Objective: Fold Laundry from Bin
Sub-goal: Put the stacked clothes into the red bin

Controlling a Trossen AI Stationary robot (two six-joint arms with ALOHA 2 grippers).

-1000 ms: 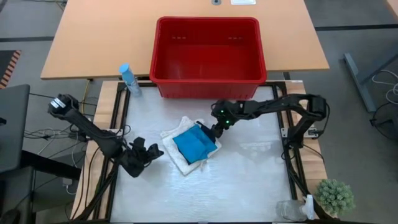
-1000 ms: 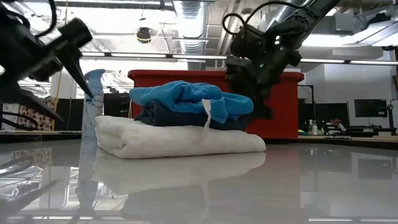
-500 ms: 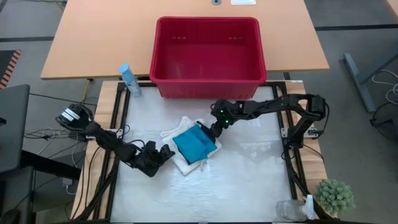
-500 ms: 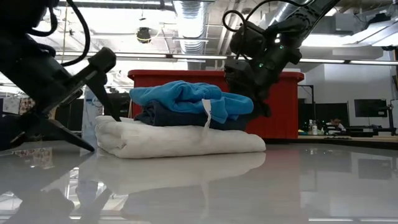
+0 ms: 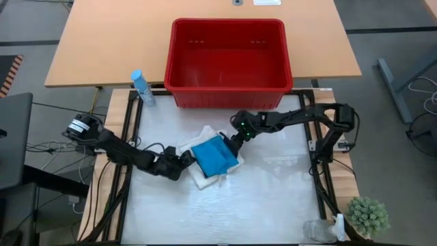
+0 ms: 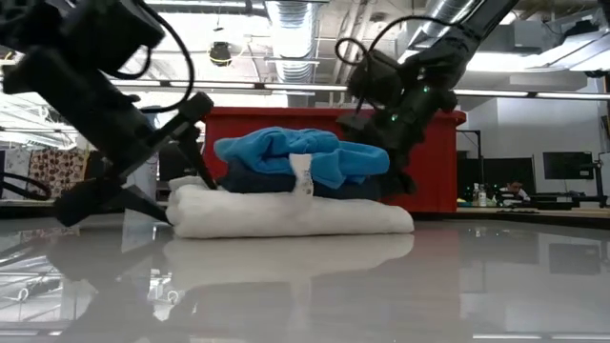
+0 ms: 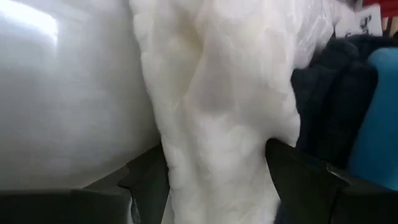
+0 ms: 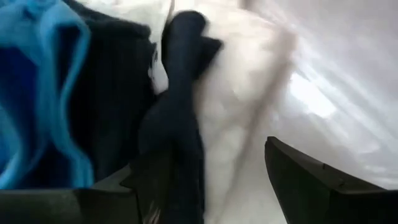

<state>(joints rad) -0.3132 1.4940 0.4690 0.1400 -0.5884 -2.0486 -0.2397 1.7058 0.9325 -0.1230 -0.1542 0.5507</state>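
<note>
a: looking at the stack [image 5: 208, 158] w/ teal cloth [image 5: 213, 156] on top, mid worktop [image 5: 273, 198], near the red bin [image 5: 229, 55]?
b: yep. left claw [image 5: 184, 160] wide around white cloth [image 7: 211, 93] edge; right claw [image 5: 235, 145] wide at opposite side.

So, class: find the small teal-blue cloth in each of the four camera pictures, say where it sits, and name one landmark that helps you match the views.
High view: teal-blue cloth tops the folded stack, mid-table.
Low view: it lies on top, in front of the red bin.
Left wrist view: a strip at the right edge.
Right wrist view: it fills the left side.
Shared landmark: the white cloth beneath it.
</note>
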